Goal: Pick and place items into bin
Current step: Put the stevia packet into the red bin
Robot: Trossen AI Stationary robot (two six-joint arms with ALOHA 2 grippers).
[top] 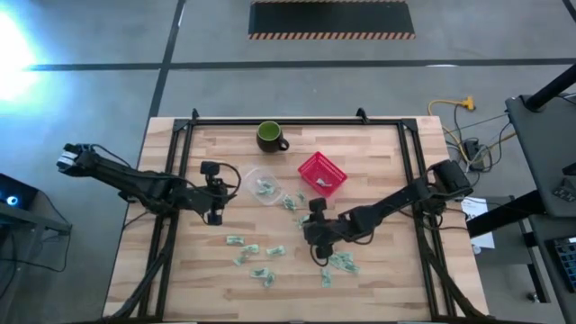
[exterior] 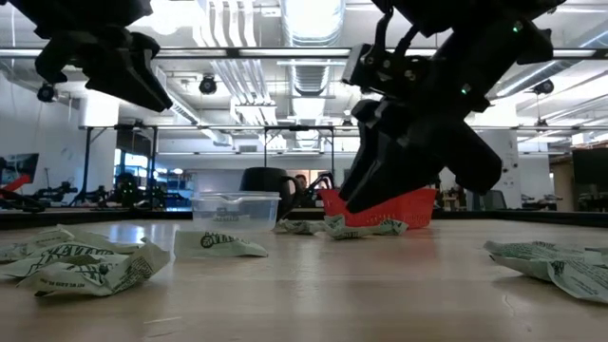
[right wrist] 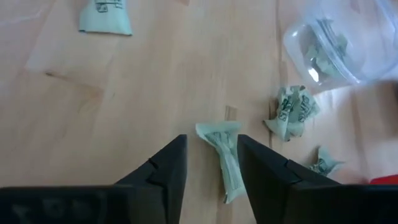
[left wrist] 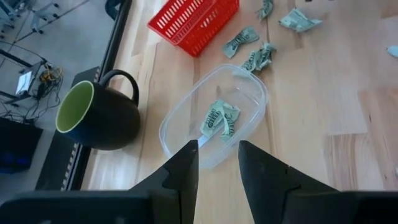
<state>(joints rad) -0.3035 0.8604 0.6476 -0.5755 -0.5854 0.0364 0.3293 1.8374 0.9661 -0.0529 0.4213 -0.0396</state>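
Pale green wrapper (right wrist: 225, 160) lying lengthwise between right gripper (right wrist: 211, 163) fingers, spread apart, left gripper (left wrist: 217, 167) fingers parted, empty.

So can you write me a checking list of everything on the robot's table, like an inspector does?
Surface: pale wooden table, dark frame rails along its sides.
Job's things: crumpled green-and-white wrappers scattered over the near half; one wrapper lies in the clear tub; the red basket holds something pale.
Clutter: black mug with a green inside, upright, beside the tub.
Pincers: left pincer open and empty above the tub's edge; right pincer open, a twisted wrapper between its fingers on the table.
Cables: yellow cable on the floor past the table's right corner.
Surroundings: grey floor, striped mat, lab room behind; no people clearly seen.
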